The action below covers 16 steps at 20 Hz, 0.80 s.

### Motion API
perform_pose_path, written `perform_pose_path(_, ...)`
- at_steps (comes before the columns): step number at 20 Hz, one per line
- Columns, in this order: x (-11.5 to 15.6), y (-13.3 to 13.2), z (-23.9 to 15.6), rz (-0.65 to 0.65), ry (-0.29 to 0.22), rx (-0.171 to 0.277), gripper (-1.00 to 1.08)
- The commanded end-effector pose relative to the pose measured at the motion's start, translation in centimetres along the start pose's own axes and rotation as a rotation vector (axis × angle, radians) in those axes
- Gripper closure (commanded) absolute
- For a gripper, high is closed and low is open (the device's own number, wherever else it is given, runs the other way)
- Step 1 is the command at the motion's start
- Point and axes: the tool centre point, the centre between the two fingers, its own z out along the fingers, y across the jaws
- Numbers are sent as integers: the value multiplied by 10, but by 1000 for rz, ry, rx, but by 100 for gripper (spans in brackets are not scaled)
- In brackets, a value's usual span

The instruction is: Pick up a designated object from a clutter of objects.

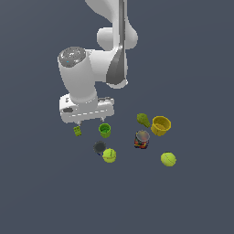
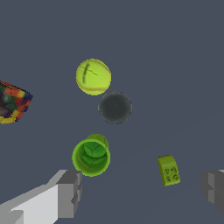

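Observation:
The designated object, a tiny green studded block (image 1: pixel 77 131) (image 2: pixel 169 170), lies on the dark floor at the exterior view's left end of the clutter of objects. My gripper (image 1: pixel 92 121) (image 2: pixel 141 190) hangs well above the floor and is open, with nothing held. In the wrist view the block sits between the two grey fingers (image 2: pixel 68 192), nearer one of them and apart from both. The round green cup (image 1: pixel 104 130) (image 2: pixel 91 156) stands close beside the block, near the other finger.
A dark grey disc (image 1: pixel 99 147) (image 2: pixel 114 107) and a yellow-green ball (image 1: pixel 109 155) (image 2: pixel 93 77) lie beyond the cup. Toward the exterior view's right are a dark can (image 1: pixel 142 139) (image 2: pixel 11 103), a green pear shape (image 1: pixel 143 119), a yellow bowl (image 1: pixel 161 125) and a second ball (image 1: pixel 168 159).

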Motion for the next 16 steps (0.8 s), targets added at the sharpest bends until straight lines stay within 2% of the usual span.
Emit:
perform_pose_path(1,-10,20,20,-34,2,-3,-92)
perform_pose_path(9,-47,71,78,-137,10,-4,-92)
perform_pose_path(16,-73,95,111,-198,19,-1,-92)
